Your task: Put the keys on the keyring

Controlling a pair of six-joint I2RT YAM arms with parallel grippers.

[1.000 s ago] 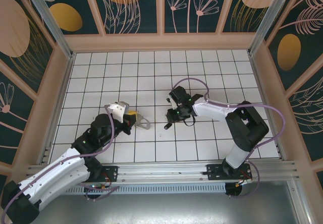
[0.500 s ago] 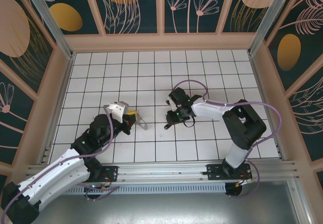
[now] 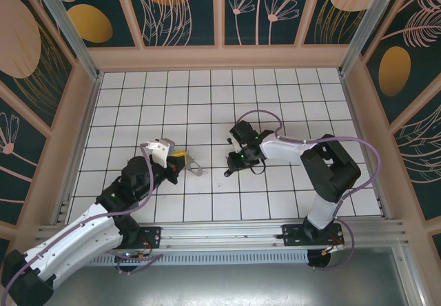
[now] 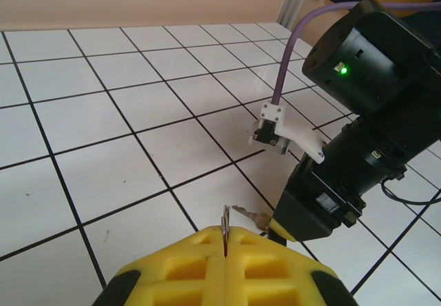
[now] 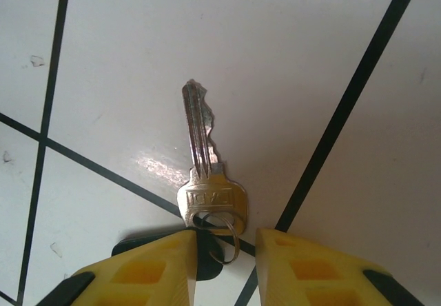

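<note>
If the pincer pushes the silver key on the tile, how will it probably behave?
The key looks like thin, flat metal: probably stiff and light, unlikely to roll. On the glossy tile it may slide easily. The small ring in its head looks loose, so it may swing.

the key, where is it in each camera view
top external: the key is mid-floor, at the right gripper tip.
left wrist: key low centre, just above the left gripper.
right wrist: key dead centre, blade pointing up.
shared landmark: the right gripper, at the key's head in every view.
</note>
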